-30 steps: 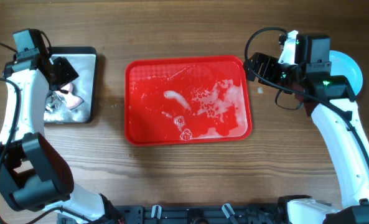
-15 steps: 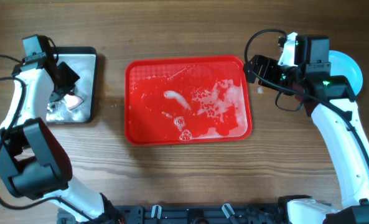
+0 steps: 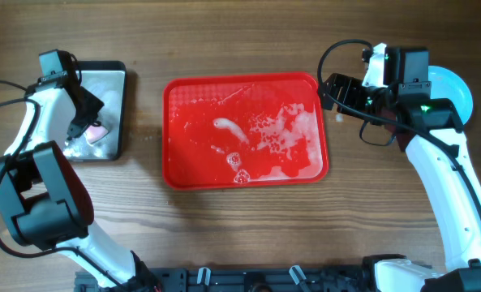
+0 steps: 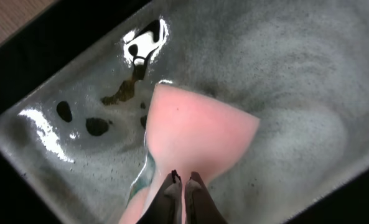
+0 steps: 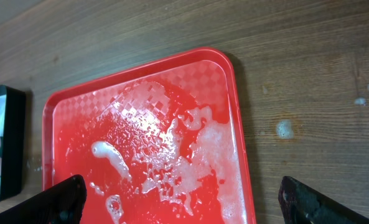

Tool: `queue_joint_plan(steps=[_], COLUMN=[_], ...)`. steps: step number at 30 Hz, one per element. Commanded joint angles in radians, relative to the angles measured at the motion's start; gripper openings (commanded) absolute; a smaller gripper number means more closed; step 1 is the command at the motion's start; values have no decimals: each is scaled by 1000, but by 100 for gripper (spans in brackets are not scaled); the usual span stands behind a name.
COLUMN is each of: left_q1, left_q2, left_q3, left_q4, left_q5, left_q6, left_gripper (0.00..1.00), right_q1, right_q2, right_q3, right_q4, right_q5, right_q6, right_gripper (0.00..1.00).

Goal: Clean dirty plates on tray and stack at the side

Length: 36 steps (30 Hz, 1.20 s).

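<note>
The red tray (image 3: 169, 138) lies mid-table, wet with white foam and holding no plates. A pale turquoise plate (image 3: 457, 91) shows at the far right, mostly hidden under my right arm; how many are stacked there I cannot tell. My left gripper (image 3: 86, 123) reaches into the metal tin (image 3: 117, 109) and is shut on a pink sponge (image 4: 200, 130), its fingertips (image 4: 172, 194) pinching the middle. My right gripper (image 3: 331, 88) hovers over the tray's right rim, open and holding nothing. In the right wrist view its gripper (image 5: 183, 202) spans the tray (image 5: 72, 137).
The tin holds grey soapy water (image 4: 296, 93) with dark specks. It shows as a black-rimmed edge (image 5: 0, 143) in the right wrist view. Foam drops (image 5: 285, 128) dot the wooden table right of the tray. Cables loop near the right arm (image 3: 337, 49).
My left gripper has closed on the pink sponge and shifted slightly rightward within the tin. The right arm and the tray have not moved.
</note>
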Motion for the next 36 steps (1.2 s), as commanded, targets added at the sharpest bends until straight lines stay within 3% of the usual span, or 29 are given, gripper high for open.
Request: queue_joint_plan(steps=[1,11,17,18,21,23,24,25,32,36], left_q1=[-4,-4,-5,-5,-5,-5,-5,-5,-5,-5], left_q2=[54,147,-20,-80,-179,-222,-247,-274,-608,-854], left_q3=[-61,-76,41,50,50,50,50,50,50,50], left_q4=[43,53,-68,-76,-85,-89,-95,-100,-202,-362], left_q5=[-33,-32,-29,-29,-29,-29,-18,16,286,349], left_q6=[-17,-16,-9,-9,-9,-8,19,68,306,363], left_gripper=[4,4,4,10,58,77,92,100,100,100], right_q1=[3,3,3,3,3,3,3,3,3,3], right_q2=[6,6,6,6,6,6,5,4,-74,-66], right_q3=[-6,-6,-6,-6,-6,-5,2,14,42,42], right_q4=[6,3,2,2,6,31,39,42,119,122], right_q5=[25,25,24,25,25,25,25,24,29,29], right_q6=[-29,-46,-46,-46,-46,-46,-46,-45,-45,-43], right_gripper=[100,100,100,100,100,100,100,100,100,100])
